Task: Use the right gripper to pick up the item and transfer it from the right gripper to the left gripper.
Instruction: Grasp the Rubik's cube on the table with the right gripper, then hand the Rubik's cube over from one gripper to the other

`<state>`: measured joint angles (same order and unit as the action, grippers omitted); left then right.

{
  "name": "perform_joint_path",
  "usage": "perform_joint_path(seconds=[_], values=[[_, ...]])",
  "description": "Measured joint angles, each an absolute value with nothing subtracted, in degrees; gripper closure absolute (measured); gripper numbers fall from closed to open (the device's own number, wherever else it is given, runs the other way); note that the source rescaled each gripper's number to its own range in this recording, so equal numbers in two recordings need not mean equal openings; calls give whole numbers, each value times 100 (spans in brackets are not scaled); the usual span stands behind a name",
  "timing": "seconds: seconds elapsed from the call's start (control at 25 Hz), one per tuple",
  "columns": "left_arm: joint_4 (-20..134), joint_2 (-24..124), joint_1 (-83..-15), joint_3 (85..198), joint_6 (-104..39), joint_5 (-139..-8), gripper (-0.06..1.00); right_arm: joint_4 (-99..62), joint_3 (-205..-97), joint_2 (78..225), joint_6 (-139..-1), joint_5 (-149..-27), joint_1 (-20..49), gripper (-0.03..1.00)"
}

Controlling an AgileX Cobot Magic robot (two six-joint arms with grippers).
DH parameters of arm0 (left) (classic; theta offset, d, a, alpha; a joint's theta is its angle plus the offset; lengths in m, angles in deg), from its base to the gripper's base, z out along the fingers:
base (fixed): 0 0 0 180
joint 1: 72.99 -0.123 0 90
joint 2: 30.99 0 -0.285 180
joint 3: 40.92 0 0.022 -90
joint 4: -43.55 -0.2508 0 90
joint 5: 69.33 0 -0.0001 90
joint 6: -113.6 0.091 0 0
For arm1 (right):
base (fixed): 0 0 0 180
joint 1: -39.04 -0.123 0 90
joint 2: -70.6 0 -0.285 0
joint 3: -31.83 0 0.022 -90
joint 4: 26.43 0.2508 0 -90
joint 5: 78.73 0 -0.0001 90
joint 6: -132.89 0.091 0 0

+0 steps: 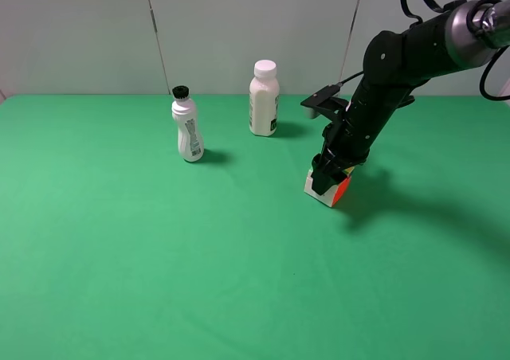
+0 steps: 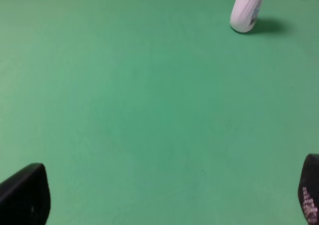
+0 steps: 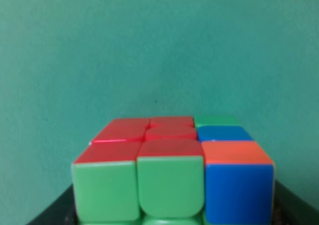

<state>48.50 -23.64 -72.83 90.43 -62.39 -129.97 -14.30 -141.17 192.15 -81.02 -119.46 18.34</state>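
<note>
The item, a small puzzle cube (image 1: 330, 193), sits right of the table's middle, with white and red-orange faces showing. My right gripper (image 1: 327, 177) comes down on it from above, its black jaws closed around the cube's sides. In the right wrist view the cube (image 3: 169, 175) fills the lower middle, showing red, green, blue and orange stickers, with dark jaw edges at both lower corners. I cannot tell whether it still rests on the cloth. My left gripper (image 2: 167, 200) hovers open over bare green cloth with nothing between its fingertips (image 2: 25, 195). It is outside the exterior view.
A white bottle with a black cap (image 1: 187, 129) stands at the back left and also shows in the left wrist view (image 2: 246, 11). A wider white bottle with a white cap (image 1: 264, 99) stands behind the middle. The green table cloth (image 1: 159, 280) spreads in front.
</note>
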Motion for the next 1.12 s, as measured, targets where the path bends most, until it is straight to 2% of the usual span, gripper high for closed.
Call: perform_joint_path(seconds=[0.64,1.12], values=[[4850,-2364,-7283,9043,-6239,-12997,-6,-1098,-15244,18801,-7539,-13347,1834,94],[4850,-2364,-7283,9043,-6239,-12997,-6,-264,-15374,18267,-7461,-14289,1834,94]])
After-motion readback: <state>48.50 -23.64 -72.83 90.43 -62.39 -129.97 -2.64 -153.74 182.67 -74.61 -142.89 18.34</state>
